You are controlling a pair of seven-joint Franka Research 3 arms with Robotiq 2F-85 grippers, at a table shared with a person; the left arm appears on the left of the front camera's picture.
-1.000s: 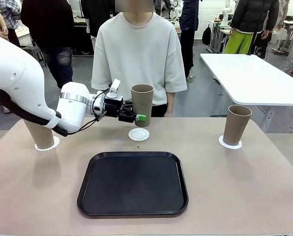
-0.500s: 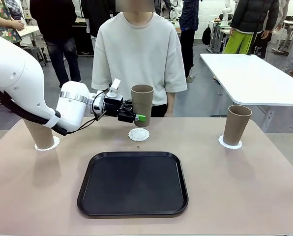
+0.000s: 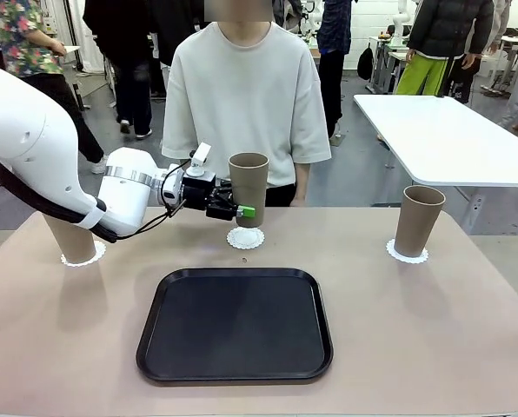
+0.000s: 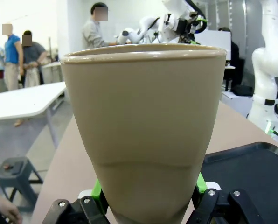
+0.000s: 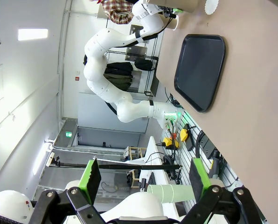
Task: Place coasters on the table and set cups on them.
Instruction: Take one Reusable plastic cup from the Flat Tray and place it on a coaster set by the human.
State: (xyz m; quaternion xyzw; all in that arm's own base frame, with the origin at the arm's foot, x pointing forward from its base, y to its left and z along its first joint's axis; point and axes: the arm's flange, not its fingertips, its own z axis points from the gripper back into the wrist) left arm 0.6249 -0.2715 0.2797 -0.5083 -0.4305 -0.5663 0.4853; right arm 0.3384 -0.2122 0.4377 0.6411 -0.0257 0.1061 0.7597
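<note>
Already two-thirds set, the beige table [image 3: 468, 347] carried a black tray [image 3: 235, 324] at its centre, while a person in a pale T-shirt [image 3: 246, 95] stood at the far side. One tan cup [image 3: 418, 220] stood on its coaster [image 3: 407, 254] at the robot's right; another cup [image 3: 69, 236] stood on a coaster [image 3: 83, 256] at its left, partly hidden behind the white left arm [image 3: 33, 152]. The left claw [image 3: 238, 211] pinched the third cup [image 3: 248, 188] low on its side, holding it upright just above the middle coaster [image 3: 245, 237], which lay bare beyond the tray. The right claw [image 5: 143, 179] hung spread and empty, away from the work. Judging by the layout, only lowering and releasing this last cup remained.
</note>
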